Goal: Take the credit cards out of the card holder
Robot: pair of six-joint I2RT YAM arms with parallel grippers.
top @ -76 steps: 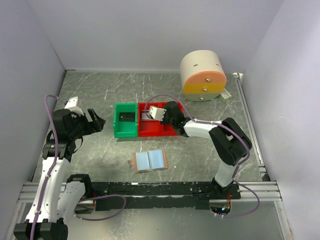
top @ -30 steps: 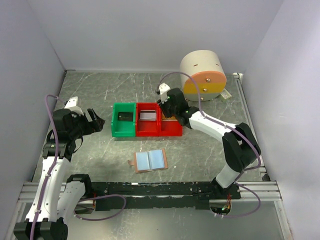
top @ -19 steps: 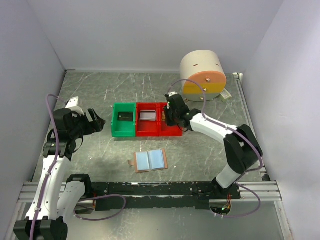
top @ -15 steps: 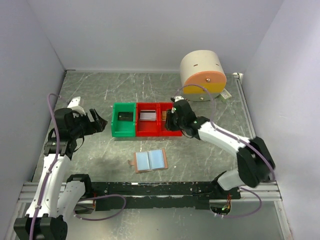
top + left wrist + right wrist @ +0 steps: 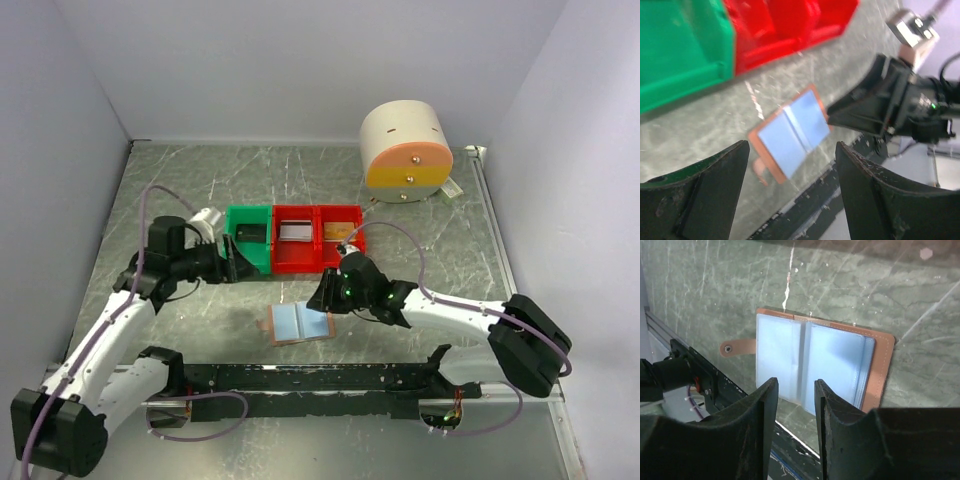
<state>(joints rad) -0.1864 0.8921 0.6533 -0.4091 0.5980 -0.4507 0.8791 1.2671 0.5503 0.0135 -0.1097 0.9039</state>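
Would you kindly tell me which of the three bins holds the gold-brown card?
The right-hand red bin, farthest from the green bin, holds the gold-brown card; the middle red bin has a silver-grey card, the green one a dark card.

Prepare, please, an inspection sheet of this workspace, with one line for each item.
Surface: green-grey marbled table, pale veins.
Job's things: card holder lies open, blue lining up, no card seen in it; credit cards lie in the green bin and red bins.
Clutter: cream cylinder with orange band at the back.
Grippers: left gripper open, empty; right gripper narrowly open, empty, over the card holder, contact unclear.
Cables: purple cables along both arms.
Surroundings: plain walls; black rail at the near edge.
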